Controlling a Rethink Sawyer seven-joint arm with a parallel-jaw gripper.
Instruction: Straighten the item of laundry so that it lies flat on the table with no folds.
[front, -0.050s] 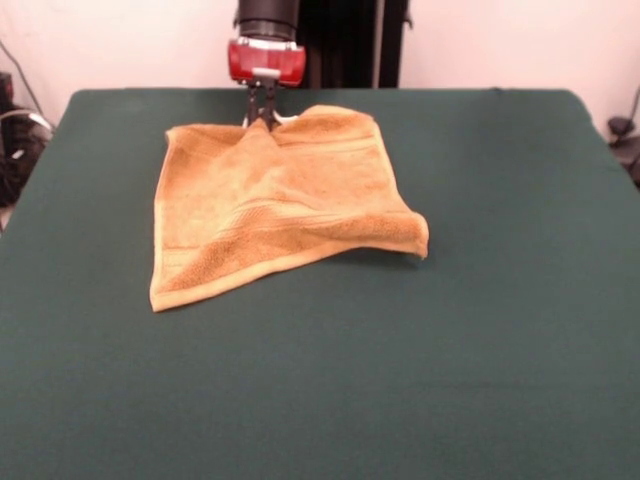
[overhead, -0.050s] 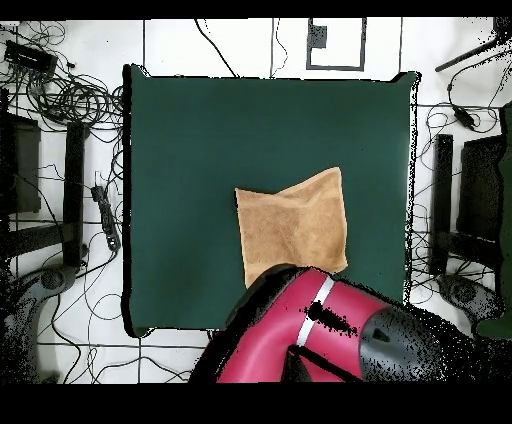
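The towel (front, -0.050s: 275, 200) lies near the middle of the green surface (front, -0.050s: 500, 350), a little toward its far edge in the front view, and it is only partly flattened. The tool (front, -0.050s: 262, 118) stands at the towel's far edge with its fingers drawn close together on a pinch of cloth, which rises to a small peak there. The left part of the towel looks flat, with its near-left corner spread out — but the near edge is raised in a thick ridge that ends in a raised lump at the right corner. In the overhead view the arm (overhead, -0.050s: 320, 330) covers the edge nearest the base. I judge the job about half done: that ridge needs pulling out.
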